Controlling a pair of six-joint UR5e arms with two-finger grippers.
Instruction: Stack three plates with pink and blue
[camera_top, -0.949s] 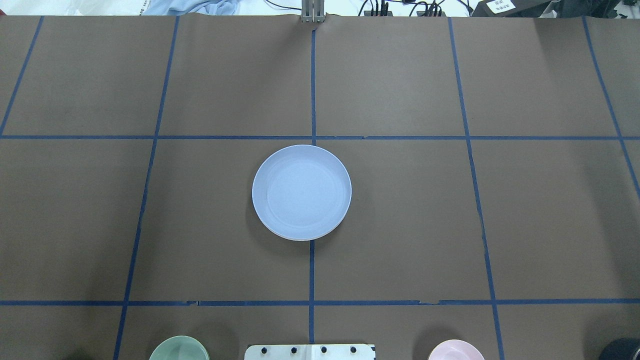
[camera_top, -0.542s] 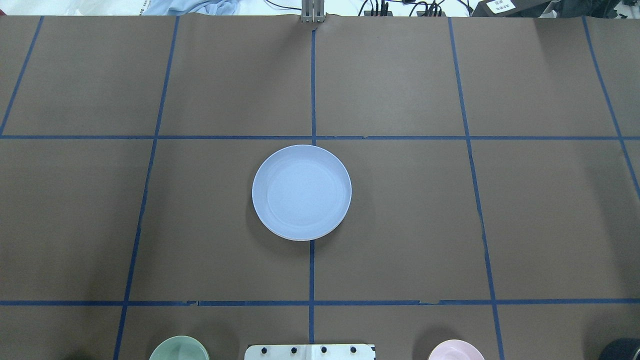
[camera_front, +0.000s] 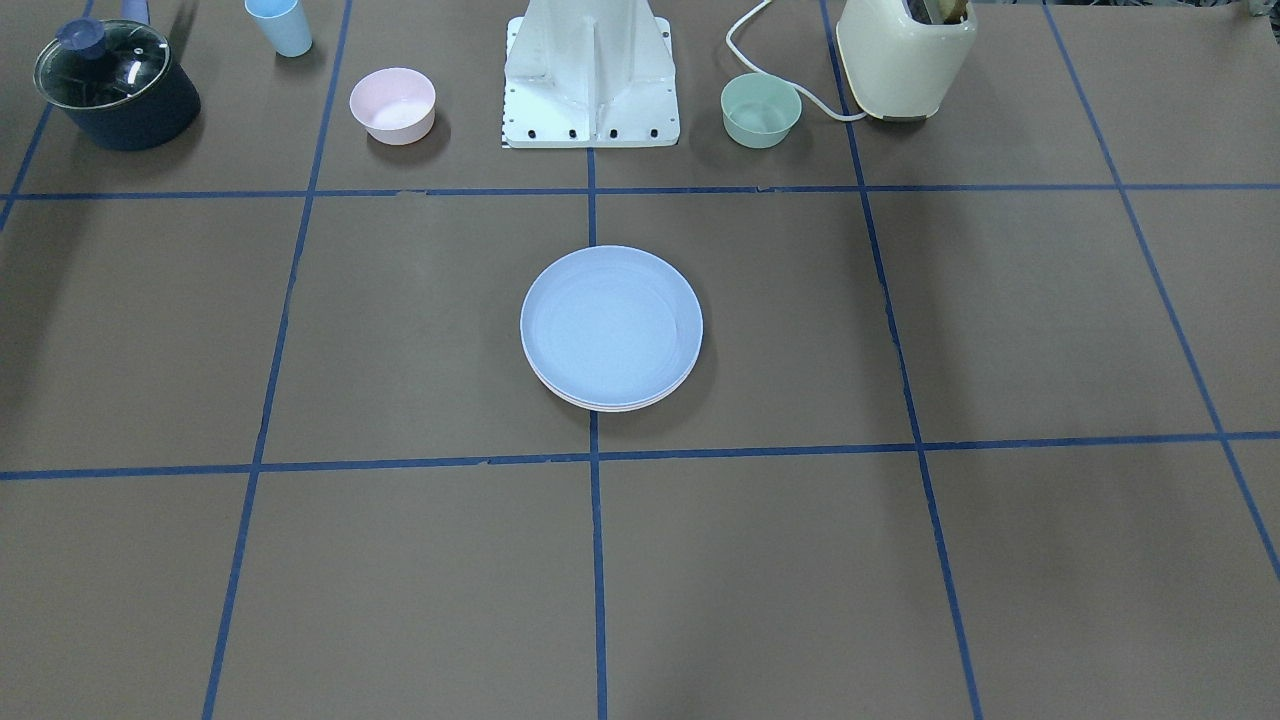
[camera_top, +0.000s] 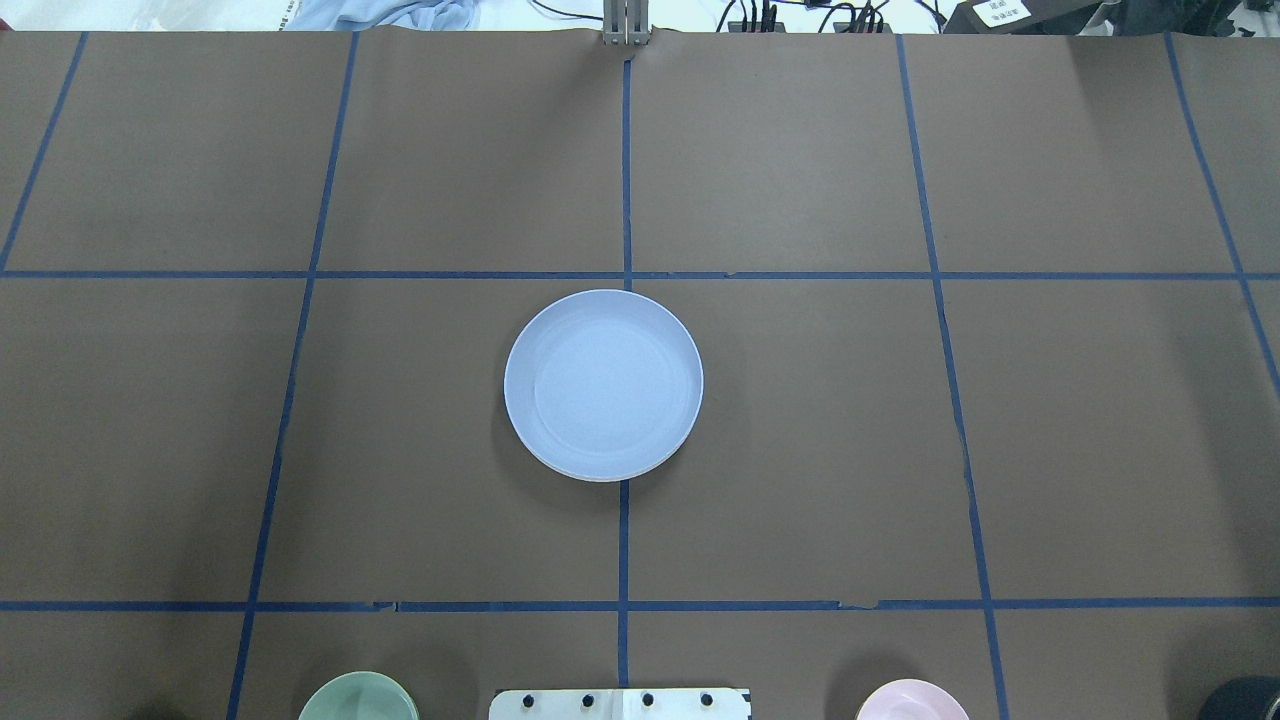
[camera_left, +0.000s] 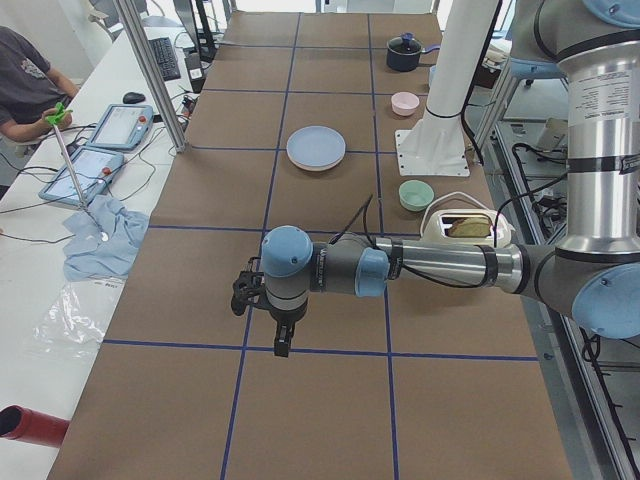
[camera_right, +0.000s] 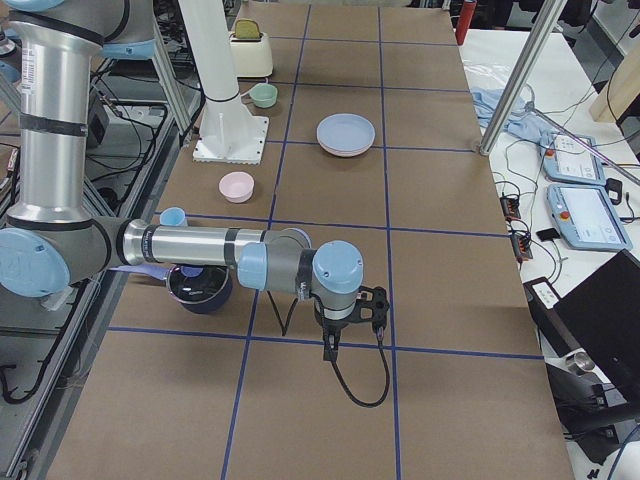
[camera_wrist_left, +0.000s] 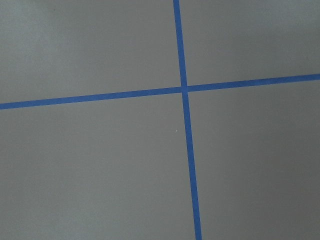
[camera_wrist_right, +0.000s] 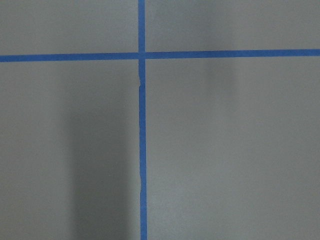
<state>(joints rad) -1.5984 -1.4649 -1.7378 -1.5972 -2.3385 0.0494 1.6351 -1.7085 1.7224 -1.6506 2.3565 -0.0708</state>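
Note:
The light blue plate (camera_top: 603, 385) lies face up at the table's middle, on top of a stack (camera_front: 611, 325). Thin pale rims (camera_front: 610, 406) of plates beneath it peek out at its edge in the front-facing view; I cannot tell their colours. The stack also shows in the side views (camera_left: 316, 148) (camera_right: 346, 133). My left gripper (camera_left: 282, 348) hangs over bare table far from the stack. My right gripper (camera_right: 328, 350) does the same at the other end. Both show only in side views, and they are open.
Along the robot's side stand a small pink bowl (camera_front: 392, 105), a mint-green bowl (camera_front: 761, 110), a light blue cup (camera_front: 279, 25), a dark lidded pot (camera_front: 115, 85), a cream toaster (camera_front: 905, 55) and the white robot base (camera_front: 590, 80). An operator (camera_left: 25, 85) sits at a side desk.

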